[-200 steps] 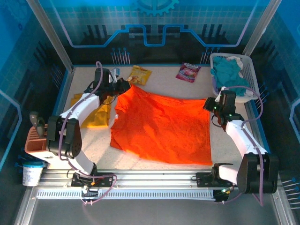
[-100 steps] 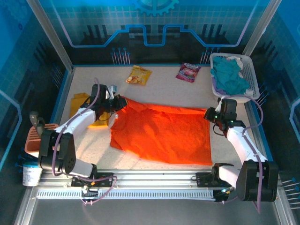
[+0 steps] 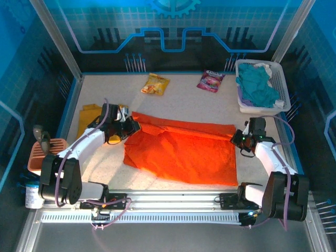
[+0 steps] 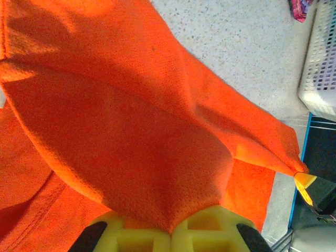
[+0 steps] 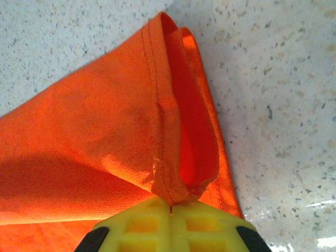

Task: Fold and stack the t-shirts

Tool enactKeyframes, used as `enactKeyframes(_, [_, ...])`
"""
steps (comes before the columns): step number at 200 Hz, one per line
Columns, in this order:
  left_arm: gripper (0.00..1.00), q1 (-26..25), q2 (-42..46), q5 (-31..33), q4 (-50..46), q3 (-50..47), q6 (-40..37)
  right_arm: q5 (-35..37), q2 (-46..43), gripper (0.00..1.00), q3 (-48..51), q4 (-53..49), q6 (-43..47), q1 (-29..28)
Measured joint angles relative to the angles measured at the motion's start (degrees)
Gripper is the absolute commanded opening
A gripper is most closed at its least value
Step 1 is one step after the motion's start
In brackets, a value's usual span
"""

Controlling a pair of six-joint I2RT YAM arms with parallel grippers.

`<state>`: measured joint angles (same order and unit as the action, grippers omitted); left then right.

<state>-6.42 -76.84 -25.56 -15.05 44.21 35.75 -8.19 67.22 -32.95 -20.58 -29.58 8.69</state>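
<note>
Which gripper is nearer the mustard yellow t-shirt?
Left. The left gripper sits just beside the mustard yellow t-shirt; the right gripper is far across the orange t-shirt.

A pale speckled table [image 3: 184,100] sits under blue light, backed by a grid-patterned wall [image 3: 105,21] and slanted metal posts [image 3: 56,39].

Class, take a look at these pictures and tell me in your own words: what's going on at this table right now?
Two robot arms are folding an orange t-shirt spread on the table. The left gripper and the right gripper are each shut on a far corner of it, holding that edge up over the rest, so the fold is partway done. A mustard yellow t-shirt lies apart at the left; nothing is stacked yet.
</note>
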Motion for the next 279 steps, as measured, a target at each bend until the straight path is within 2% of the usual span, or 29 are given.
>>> enactKeyframes(42, [0.00, 0.0, 0.5, 0.2, -2.0, -3.5, -0.1, -1.0, 1.7, 0.00, 0.3, 0.0, 0.0, 0.0])
enactKeyframes(66, [0.00, 0.0, 0.5, 0.4, -3.2, -4.4, -0.1, -1.1, 2.9, 0.06, 0.3, -0.1, 0.0, 0.0])
enactKeyframes(93, [0.11, 0.0, 0.5, 1.1, -5.8, -4.4, -1.4, -1.0, 3.4, 0.06, 0.2, -2.0, 0.0, 0.0])
enactKeyframes(102, [0.26, 0.0, 0.5, 1.8, -7.2, -4.4, -2.6, -0.9, 3.4, 0.08, 0.2, -2.9, 0.0, 0.0])
enactKeyframes(107, [0.36, 0.0, 0.5, 2.1, -8.1, -4.3, -2.6, -0.9, 3.4, 0.11, 0.2, -3.4, 0.0, 0.0])
enactKeyframes(114, [0.38, 0.0, 0.5, 3.0, -9.6, -4.1, -3.3, -0.7, 3.4, 0.17, 0.1, -4.0, 0.1, 0.0])
enactKeyframes(119, [0.40, 0.1, 0.5, 3.5, -10.7, -3.9, -3.7, -0.5, 3.3, 0.25, 0.0, -4.5, 0.3, 0.0])
enactKeyframes(131, [0.52, 0.2, 0.4, 4.9, -13.6, -2.8, -5.1, 0.0, 2.9, 0.49, -0.2, -5.5, 0.1, 0.3])
enactKeyframes(142, [0.59, 0.3, 0.2, 6.1, -15.9, -1.3, -6.1, 0.5, 2.4, 0.63, -0.4, -6.4, 0.5, 0.5])
enactKeyframes(152, [0.59, 0.3, 0.1, 7.4, -17.9, 0.3, -6.7, 0.7, 1.9, 0.69, -0.9, -7.4, 0.5, 0.6])
enactKeyframes(186, [0.56, 0.3, 0.1, 9.7, -21.0, 6.0, -7.7, 1.5, -0.9, 0.77, -4.0, -9.5, 0.9, 0.3])
enactKeyframes(229, [0.54, -1.1, -5.9, 9.2, -18.4, 16.6, -7.2, 2.3, -0.4, 0.74, -8.6, -7.1, 0.6, -3.7])
enactKeyframes(279, [0.45, -5.5, -23.2, 7.7, -13.5, 26.1, -5.6, 3.8, 12.4, 0.69, -13.6, -3.0, -1.4, -9.4])
